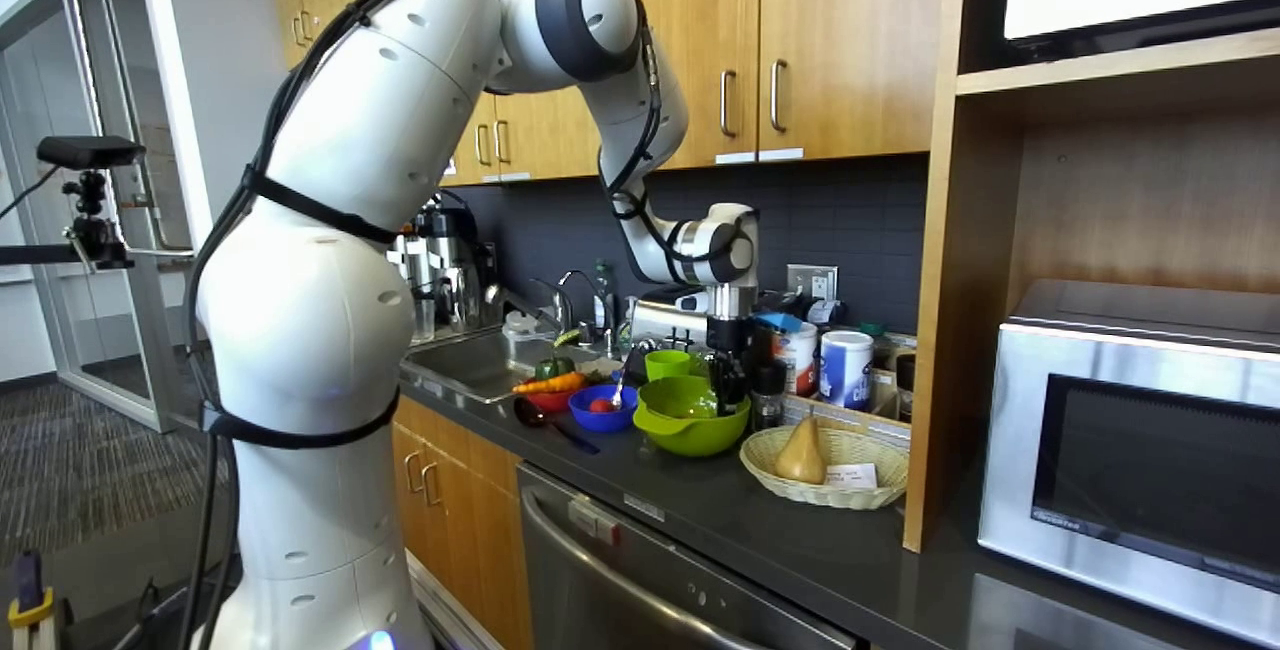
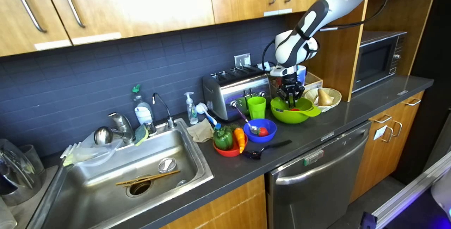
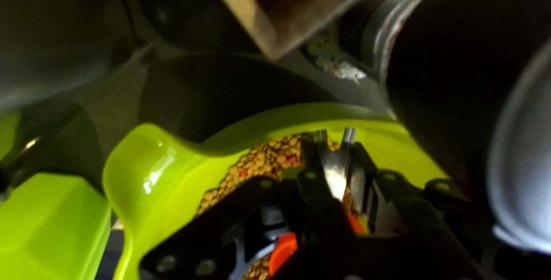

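Lime-green bowl (image 2: 287,118), upright on the counter (image 2: 306,135): whereabouts?

Back from the counter's front edge, its handle turned toward that edge. Just beside it, toward the sink (image 2: 196,155), stands a green cup (image 2: 257,108); on the opposite side, a wicker basket (image 1: 835,497) bears a pear (image 1: 802,455).

Contents?

Wrist view: tan grains (image 3: 258,166), with a red-orange piece (image 3: 283,250) partly hidden among them.

State of the tool (image 3: 335,142)?

Pointing downward, tips within the bowl's rim, jaws close together. Something pale and shiny shows between them; whether it is clasped cannot be determined from these views.

Remaining items?

Both exterior views show a toaster (image 2: 232,93) near the back edge; a blue bowl (image 2: 260,139), then a red bowl (image 2: 225,152) holding a green pepper (image 2: 223,137) and a carrot (image 2: 240,139), successively nearer the sink; and a black ladle (image 2: 278,144) beside both, closer to the front edge.
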`<action>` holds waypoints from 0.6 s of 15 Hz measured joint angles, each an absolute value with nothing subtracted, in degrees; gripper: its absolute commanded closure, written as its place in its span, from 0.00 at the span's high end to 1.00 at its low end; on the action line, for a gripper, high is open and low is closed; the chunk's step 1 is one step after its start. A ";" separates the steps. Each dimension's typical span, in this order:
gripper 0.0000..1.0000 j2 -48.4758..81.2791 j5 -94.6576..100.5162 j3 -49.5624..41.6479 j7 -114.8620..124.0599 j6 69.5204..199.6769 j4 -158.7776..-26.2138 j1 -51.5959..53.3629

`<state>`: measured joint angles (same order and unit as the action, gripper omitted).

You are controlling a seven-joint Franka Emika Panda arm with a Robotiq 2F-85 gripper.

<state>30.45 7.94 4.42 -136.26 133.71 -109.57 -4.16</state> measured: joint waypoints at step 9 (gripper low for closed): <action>0.05 30.34 7.94 4.43 -132.09 133.66 -109.61 -3.85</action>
<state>30.34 7.94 4.43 -132.09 133.66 -109.61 -3.85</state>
